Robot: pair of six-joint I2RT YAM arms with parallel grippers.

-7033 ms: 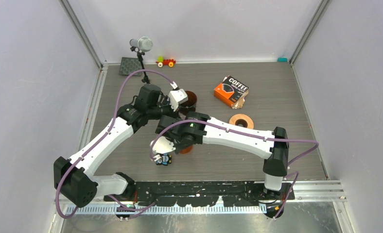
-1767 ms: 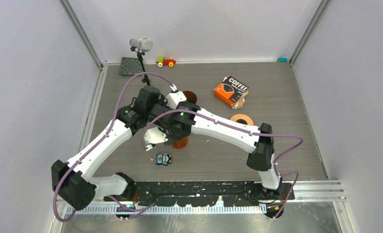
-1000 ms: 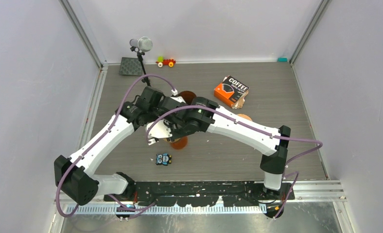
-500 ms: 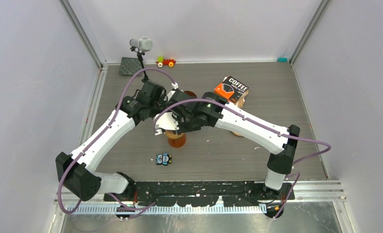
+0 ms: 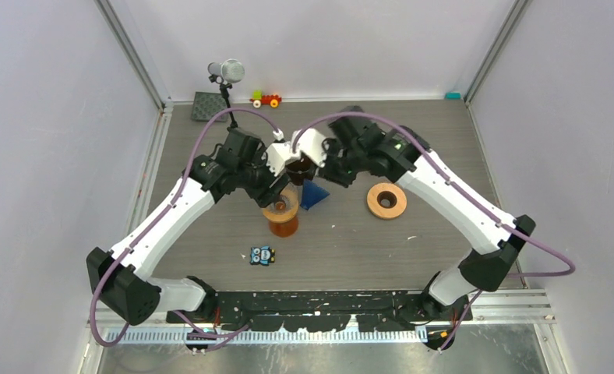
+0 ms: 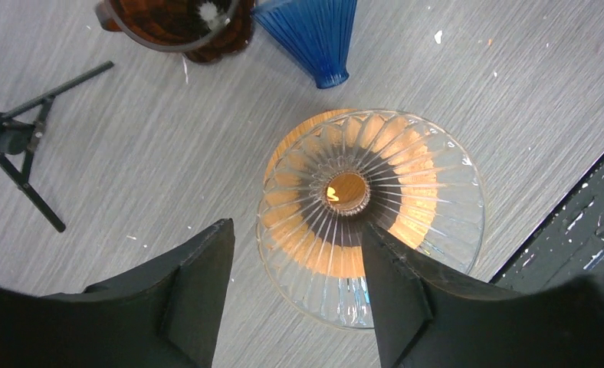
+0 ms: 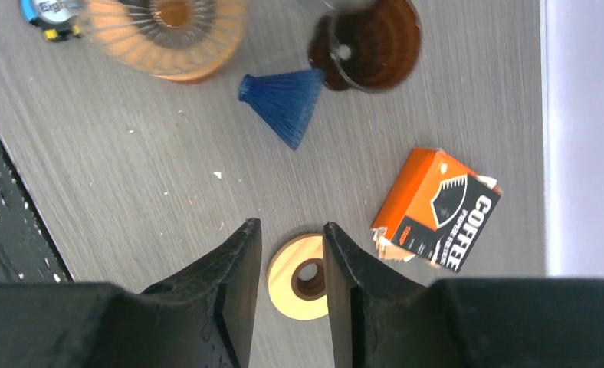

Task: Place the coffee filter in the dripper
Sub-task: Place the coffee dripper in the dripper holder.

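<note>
Neither arm has a filter in hand yet. No loose coffee filter shows anywhere, so it's presumably inside the orange COFFEE box at the far right of the table, which looks torn open at one corner. The left gripper is spread wide and empty, hanging right over the clear glass dripper on its orange base. The right gripper has its fingers only a little apart with nothing between them, and it sits above the middle of the table, angled toward the wooden ring. The first risk is the pick. Paper filters are thin and nested, so a pinch into that torn corner could pull out a stack, crumple one, or just shove the light box along, since nothing is bracing it. The second is the crowding. The blue cone dripper is lying on its side close to the glass one, and a brown dripper sits just behind, so a low pass could roll the cone or knock the glass dripper off its base. Both wrists are also bunched over the middle of the table, so a bump between the arms looks possible. And with three drippers out, the filter could easily end up in the wrong one.
</note>
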